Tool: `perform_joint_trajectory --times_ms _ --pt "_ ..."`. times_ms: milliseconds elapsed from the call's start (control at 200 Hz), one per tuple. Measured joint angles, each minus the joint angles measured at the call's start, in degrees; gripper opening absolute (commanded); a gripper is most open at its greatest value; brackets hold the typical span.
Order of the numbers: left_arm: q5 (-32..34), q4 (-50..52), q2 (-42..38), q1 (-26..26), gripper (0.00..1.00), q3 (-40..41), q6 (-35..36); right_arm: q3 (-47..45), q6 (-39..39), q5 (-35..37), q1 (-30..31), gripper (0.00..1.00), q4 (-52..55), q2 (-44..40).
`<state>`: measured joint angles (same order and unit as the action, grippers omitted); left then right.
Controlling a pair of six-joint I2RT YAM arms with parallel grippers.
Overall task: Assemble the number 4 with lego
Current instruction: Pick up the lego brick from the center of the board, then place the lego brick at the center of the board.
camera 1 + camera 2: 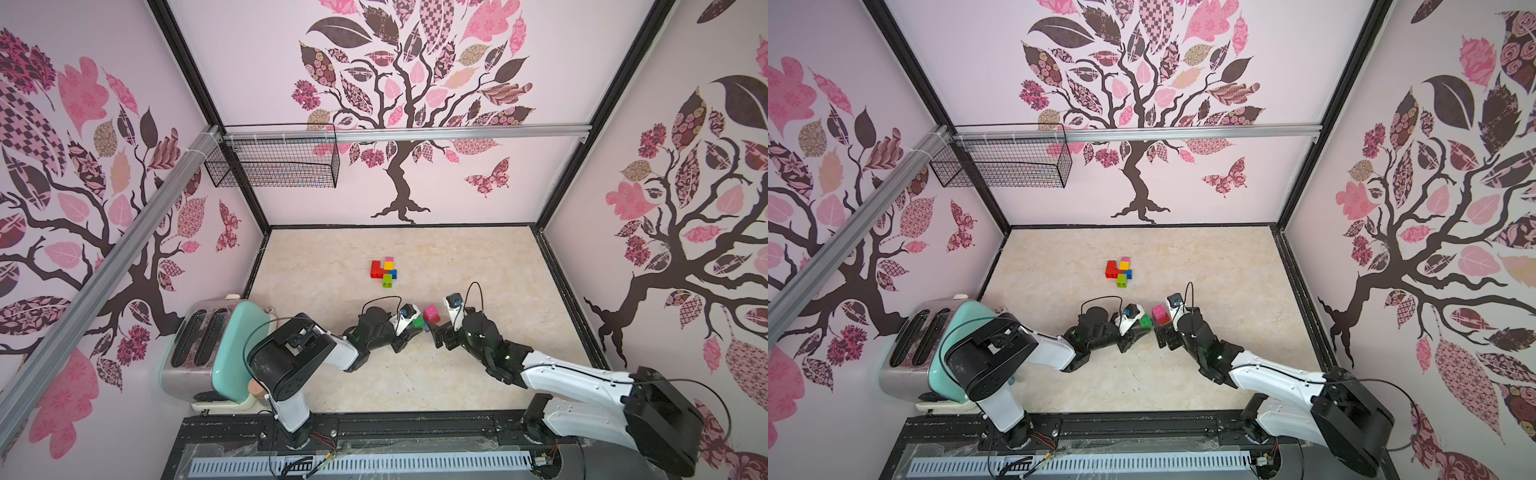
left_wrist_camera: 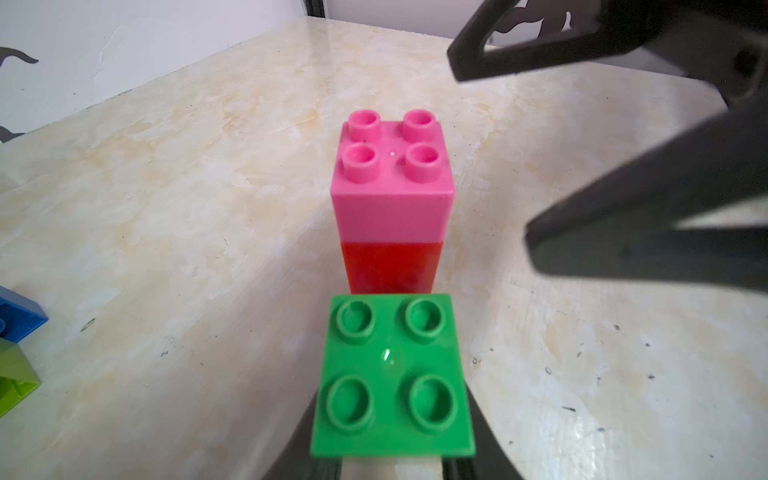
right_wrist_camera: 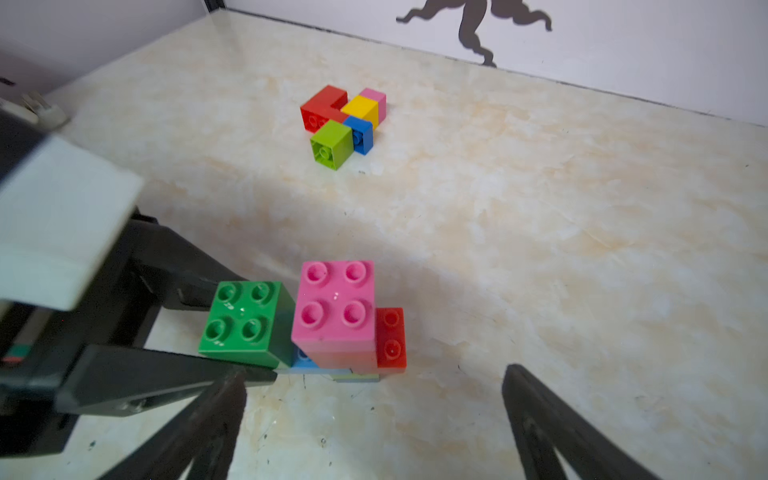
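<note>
My left pincer (image 3: pixel 243 332) is clamped on a green brick (image 2: pixel 392 374). It holds the brick right beside a small stack on the table (image 1: pixel 478 257). That stack is a pink brick (image 3: pixel 334 307) on a red brick (image 2: pixel 388 266), with a blue brick (image 3: pixel 303 361) showing at the base. My right pincer (image 2: pixel 492 156) stands wide, gripping nothing, near that stack. Farther back, mid-table, lies a joined cluster (image 1: pixel 384 272) of red, yellow, pink, blue and lime bricks.
</note>
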<state>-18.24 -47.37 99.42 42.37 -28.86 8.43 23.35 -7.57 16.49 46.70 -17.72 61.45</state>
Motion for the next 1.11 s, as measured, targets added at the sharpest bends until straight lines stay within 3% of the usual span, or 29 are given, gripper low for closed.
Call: perform_joint_trajectory --times_ms 245,420,510,625,955,1106 --pt "0.2 2.1 -1.3 0.0 0.0 0.0 -0.9 -2.1 -2.4 4.9 -1.8 0.99 3.2 -14.2" --pt "0.2 5.7 -4.1 0.0 0.0 0.0 -2.6 -0.1 -10.4 -0.5 -20.0 0.99 7.0 -15.2" --pt "0.6 9.2 -7.3 0.0 0.0 -0.1 -3.1 0.4 -13.3 -3.8 -29.0 0.99 8.1 -14.1" --pt "1.4 15.0 -11.8 0.0 0.0 -1.3 -4.1 2.9 -16.0 -6.5 -36.1 0.99 10.4 -9.7" --pt "5.5 35.6 -17.2 -0.5 0.0 -15.0 -7.6 7.8 -20.3 -13.6 -41.0 0.99 8.5 -0.5" --pt "6.8 46.3 -13.9 -0.8 0.0 -26.1 -10.5 7.9 -25.7 -24.6 -51.8 0.99 4.4 2.0"
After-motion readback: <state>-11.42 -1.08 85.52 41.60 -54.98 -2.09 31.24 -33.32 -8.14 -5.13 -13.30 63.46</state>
